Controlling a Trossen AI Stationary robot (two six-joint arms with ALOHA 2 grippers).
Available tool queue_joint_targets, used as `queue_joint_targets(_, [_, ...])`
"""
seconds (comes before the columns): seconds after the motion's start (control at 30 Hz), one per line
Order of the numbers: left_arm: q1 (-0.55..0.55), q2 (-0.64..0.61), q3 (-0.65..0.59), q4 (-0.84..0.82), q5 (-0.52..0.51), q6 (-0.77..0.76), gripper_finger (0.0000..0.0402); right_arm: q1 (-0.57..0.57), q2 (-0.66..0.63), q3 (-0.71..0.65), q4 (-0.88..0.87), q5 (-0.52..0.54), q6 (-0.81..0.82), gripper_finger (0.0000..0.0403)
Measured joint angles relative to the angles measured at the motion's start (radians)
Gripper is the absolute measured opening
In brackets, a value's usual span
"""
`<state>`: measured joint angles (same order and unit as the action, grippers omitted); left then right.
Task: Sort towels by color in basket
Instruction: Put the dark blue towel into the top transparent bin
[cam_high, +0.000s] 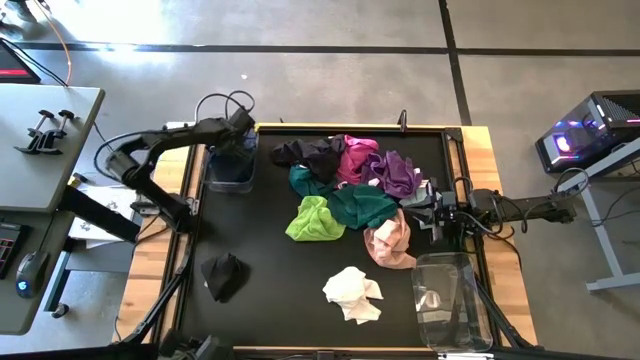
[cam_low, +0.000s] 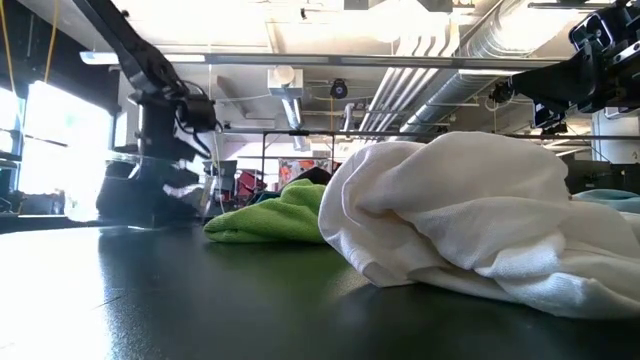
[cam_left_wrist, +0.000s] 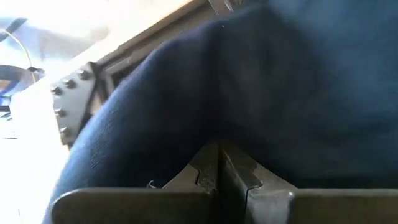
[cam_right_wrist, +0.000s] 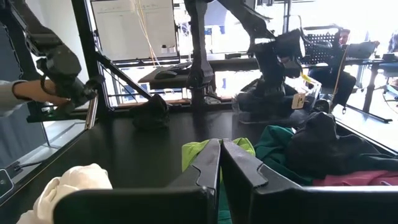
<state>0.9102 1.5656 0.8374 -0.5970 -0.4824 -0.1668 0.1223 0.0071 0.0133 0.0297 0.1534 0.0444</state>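
Towels (cam_high: 350, 185) crowd the table's middle, toward the far side; left gripper (cam_high: 238, 135) jaws clamp navy cloth (cam_left_wrist: 249, 99), right jaws together.

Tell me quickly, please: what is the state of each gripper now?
Left gripper: shut on the navy towel, over the left bin.
Right gripper: shut, holding nothing.

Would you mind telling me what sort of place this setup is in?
Probably a robotics lab or workshop: bare concrete floor, exposed silver ceiling ducts, and a glowing desktop computer tower beside the black-topped work table.
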Motion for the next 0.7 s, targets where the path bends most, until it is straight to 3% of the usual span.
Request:
queue_joint_targets(0.23, [-0.014,-0.018,-0.001,0.008,0.001,0.022,0.0,0.0,0.0,0.0,0.0,0.0,0.0,0.0009])
queue_joint_targets(0.57, [-0.095,-0.265,0.0,-0.106,0.005,-0.034,0.0,0.0,0.0,0.0,0.0,0.0,0.0,0.0009])
queue_joint_targets(0.7, [-0.107,-0.33,0.0,-0.178,-0.053,-0.068,0.0,0.0,0.0,0.0,0.0,0.0,0.0,0.0009])
